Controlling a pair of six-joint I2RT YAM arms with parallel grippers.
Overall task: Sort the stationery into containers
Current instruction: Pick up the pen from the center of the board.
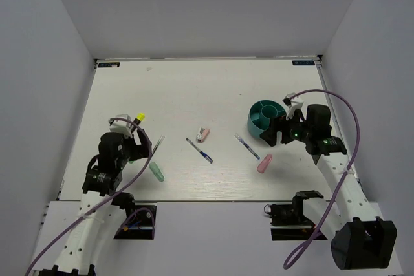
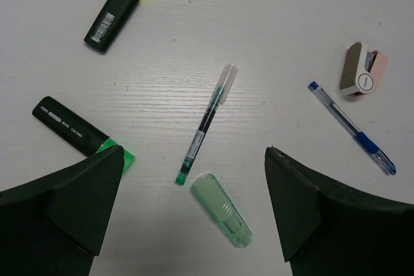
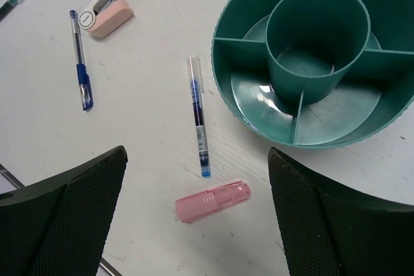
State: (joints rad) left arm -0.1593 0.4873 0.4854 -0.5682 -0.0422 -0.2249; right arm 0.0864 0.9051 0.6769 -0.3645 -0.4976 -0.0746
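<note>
Both claws are wide and hold nothing. From the top view I see the left claw (image 1: 141, 141) over the left side of the white table (image 1: 194, 88). The right claw (image 1: 277, 130) is just beside the teal tub (image 1: 253, 121) on the right. Pieces lie loose on the table. The yellow-capped marker (image 1: 139, 118), the grey pen (image 1: 158, 144) and the mint piece (image 1: 156, 171) are near the left claw. 1 blue pen (image 1: 199, 150) and a small pink and white piece (image 1: 203, 134) are in the middle. The other blue pen (image 1: 246, 147) and the pink piece (image 1: 264, 163) are near the tub.

From the left wrist I see the 2 fingers (image 2: 71, 211) far apart. The grey pen lies between them, with the mint piece just beside its tip. A green-capped marker (image 2: 71, 127) has its green end partly hidden by 1 finger.

From the right wrist I see 2 fingers far apart too. The tub has a round cup in its middle, and thin walls split the ring around it into parts. The other blue pen lies just beside the tub, not touching it. The pink piece lies on the table near that pen's tip.
</note>
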